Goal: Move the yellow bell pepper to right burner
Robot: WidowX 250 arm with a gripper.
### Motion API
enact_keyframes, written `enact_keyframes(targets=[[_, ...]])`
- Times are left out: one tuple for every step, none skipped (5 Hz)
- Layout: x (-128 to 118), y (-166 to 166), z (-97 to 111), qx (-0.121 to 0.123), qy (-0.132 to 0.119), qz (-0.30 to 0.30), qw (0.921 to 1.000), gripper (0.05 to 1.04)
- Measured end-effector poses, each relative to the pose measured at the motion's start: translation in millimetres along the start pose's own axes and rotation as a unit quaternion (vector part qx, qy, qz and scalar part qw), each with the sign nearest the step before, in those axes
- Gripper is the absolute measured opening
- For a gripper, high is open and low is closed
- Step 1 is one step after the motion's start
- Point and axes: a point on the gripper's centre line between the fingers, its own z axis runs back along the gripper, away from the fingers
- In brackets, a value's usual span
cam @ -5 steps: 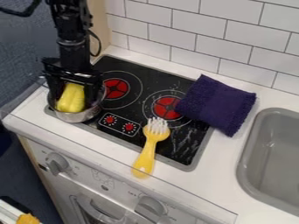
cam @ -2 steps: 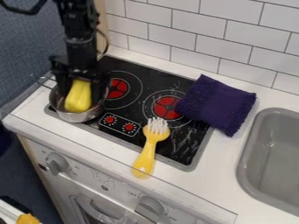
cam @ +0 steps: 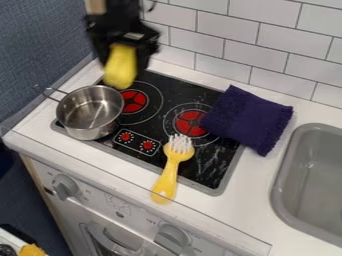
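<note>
The gripper [cam: 123, 54] hangs at the upper left, above the back left of the stove [cam: 150, 131], shut on the yellow bell pepper [cam: 121, 70]. The pepper is held up in the air, behind and to the right of the metal pot's bowl. The right burner [cam: 191, 123] shows its red centre, with a purple cloth close to its right side.
A metal pot [cam: 89, 111] stands on the stove's left edge, handle toward the back left. A yellow brush [cam: 172, 167] lies across the stove's front edge. The purple cloth [cam: 248, 118] overlaps the stove's right side. A grey sink [cam: 313, 175] is at the right.
The gripper has risen out of the pot and moved back and to the right, carrying the yellow pepper with it. The pot's inside now shows.
</note>
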Motion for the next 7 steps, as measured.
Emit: enact_keyframes(targets=[[21.4,-40.5,-23.4,-0.035,0.026,-0.04,0.9983,0.876],[29.1,-66.8,-37.3,-0.054,0.039,-0.068,0.9955,0.876],[23.7,-71.7,-53.1,-0.054,0.063,-0.075,0.9938,0.876],[17.8,-71.7,-57.2,-0.054,0.074,-0.072,0.9932,0.911],[10.2,-71.1,-61.6,-0.052,0.087,-0.069,0.9924,1.007],[4.2,-70.5,-64.8,-0.05,0.097,-0.067,0.9918,1.003],[8.7,-67.2,-49.4,-0.043,0.072,-0.066,0.9943,0.999]])
